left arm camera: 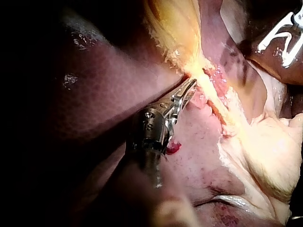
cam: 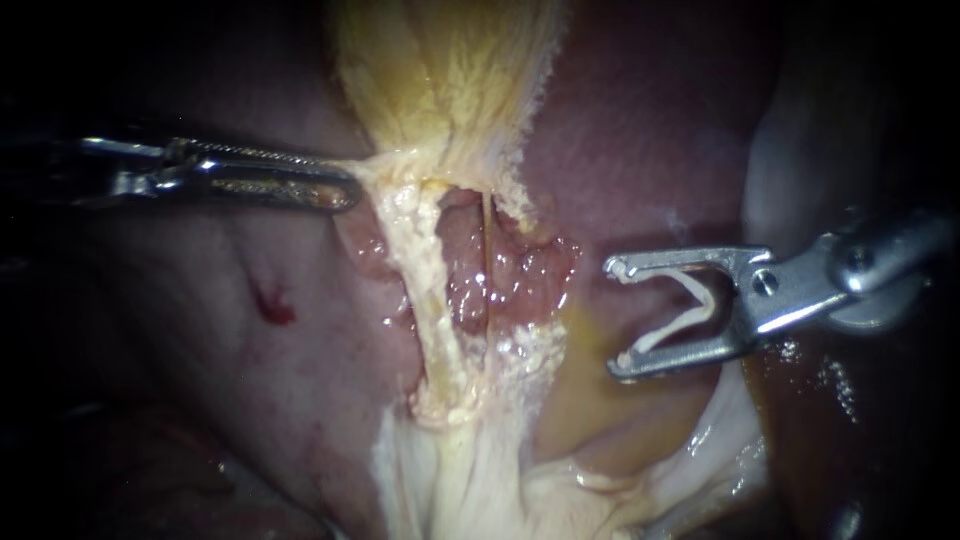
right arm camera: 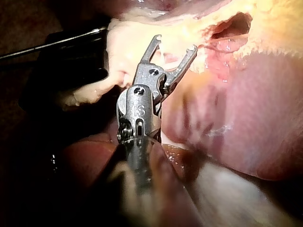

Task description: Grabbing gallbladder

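A: Tissue is pinched at the tip of my left instrument [cam: 348, 190]. Its jaws lie almost together on a thin pale fold at the edge of the gallbladder [cam: 440, 80], and that fold is tented toward them.

B: So the hold is on?

A: I judge so, though only by the very tips. The yellow body of the gallbladder lies just beyond the jaws and off to one side. The wrist camera agrees: the left instrument [left arm camera: 191, 85] bites where the sac narrows.

B: How will it handle?

A: It looks soft, wet and thin-walled. I expect it to stretch rather than lift, and to slip or tear if pulled hard from so small a bite. A deeper hold on the thicker fold just ahead of the jaws looks safer than the frayed fringe.

B: And farther off?

A: Past a thin tube [cam: 486, 235], well apart from the left jaws, my right instrument [cam: 612, 316] hangs over the liver [cam: 650, 130]. Its jaws stand wide but cradle a white clip [cam: 675, 328] that touches both.
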`<state>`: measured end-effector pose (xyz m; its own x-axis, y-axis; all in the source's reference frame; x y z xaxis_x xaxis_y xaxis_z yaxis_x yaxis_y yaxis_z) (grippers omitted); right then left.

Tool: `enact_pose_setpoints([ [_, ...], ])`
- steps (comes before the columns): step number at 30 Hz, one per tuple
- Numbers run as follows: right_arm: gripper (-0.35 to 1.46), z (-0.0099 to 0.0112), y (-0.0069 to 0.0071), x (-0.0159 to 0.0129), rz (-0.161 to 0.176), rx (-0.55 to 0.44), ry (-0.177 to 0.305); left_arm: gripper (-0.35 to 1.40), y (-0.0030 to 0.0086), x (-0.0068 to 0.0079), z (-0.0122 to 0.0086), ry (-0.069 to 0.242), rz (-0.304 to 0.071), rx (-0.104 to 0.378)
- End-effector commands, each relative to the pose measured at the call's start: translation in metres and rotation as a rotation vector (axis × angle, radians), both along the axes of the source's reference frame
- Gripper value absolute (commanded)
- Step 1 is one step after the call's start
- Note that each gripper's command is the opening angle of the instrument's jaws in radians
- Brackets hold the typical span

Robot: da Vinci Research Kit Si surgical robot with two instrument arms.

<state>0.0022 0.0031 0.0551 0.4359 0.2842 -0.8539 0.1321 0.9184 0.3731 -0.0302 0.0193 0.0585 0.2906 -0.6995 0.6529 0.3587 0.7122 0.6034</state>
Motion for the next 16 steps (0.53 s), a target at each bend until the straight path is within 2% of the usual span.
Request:
enact_pose_setpoints([
  [1,0.46,0.0000,0.0000,0.0000,0.000,0.000,0.000,-0.35,0.0000,0.0000,-0.0001,-0.001,-0.002,-0.001],
  [16,0.46,0.0000,0.0000,0.0000,0.001,0.000,0.000,-0.35,-0.0001,0.0000,-0.0001,0.000,-0.004,0.000],
])
